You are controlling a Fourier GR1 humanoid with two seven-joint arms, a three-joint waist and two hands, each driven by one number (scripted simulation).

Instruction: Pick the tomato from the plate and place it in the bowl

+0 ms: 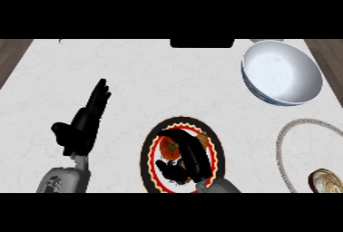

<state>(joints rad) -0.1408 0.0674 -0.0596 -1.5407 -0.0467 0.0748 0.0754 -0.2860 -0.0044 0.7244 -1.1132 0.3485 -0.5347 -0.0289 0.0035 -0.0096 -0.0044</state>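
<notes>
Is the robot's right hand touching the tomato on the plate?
Touching. In the head view the right hand curls round the tomato on the plate, fingers and thumb against it with no gap showing.

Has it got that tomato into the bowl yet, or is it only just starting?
Only starting. Nothing is delivered yet: the bowl at the upper right holds nothing. In hand: the right hand curls around the tomato, which still sits on the plate. Left: lifting it and carrying it over to the bowl. The left hand rests open on the left.
</notes>
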